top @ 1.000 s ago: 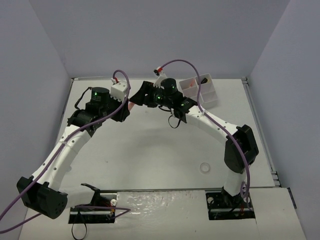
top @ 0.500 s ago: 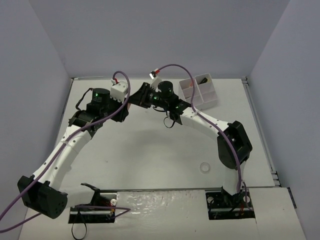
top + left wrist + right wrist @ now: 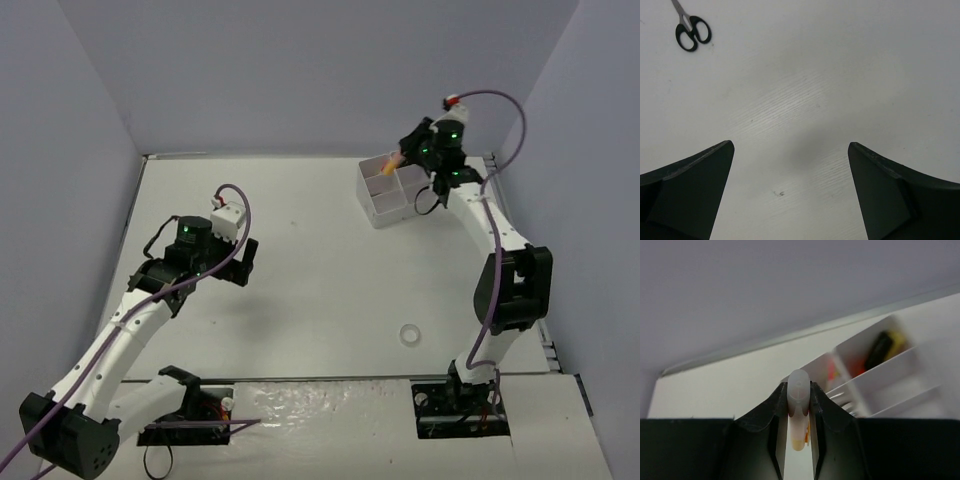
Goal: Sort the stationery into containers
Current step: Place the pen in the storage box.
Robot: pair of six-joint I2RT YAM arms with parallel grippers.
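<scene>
My right gripper [image 3: 405, 157] hangs over the back of the white organiser box [image 3: 378, 212], shut on a peach highlighter [image 3: 394, 160]. In the right wrist view the highlighter [image 3: 799, 407] is pinched end-on between the fingertips of the gripper [image 3: 799, 386], and the box [image 3: 890, 376] lies beyond it at the right. One compartment holds a yellow and black item [image 3: 884, 346], another an orange one [image 3: 832, 371]. My left gripper [image 3: 245, 264] is raised at mid-left, open and empty [image 3: 790, 146]. Small black scissors [image 3: 692, 33] lie on the table ahead of it.
A white tape ring [image 3: 408, 334] lies on the table at front right. Grey walls close in the table on the left, back and right. The arm bases [image 3: 460, 405] sit at the near edge.
The two grippers met at the back centre. The right one closed on the highlighter and swung right over the box. The left one opened wide and drew back toward the left front.
</scene>
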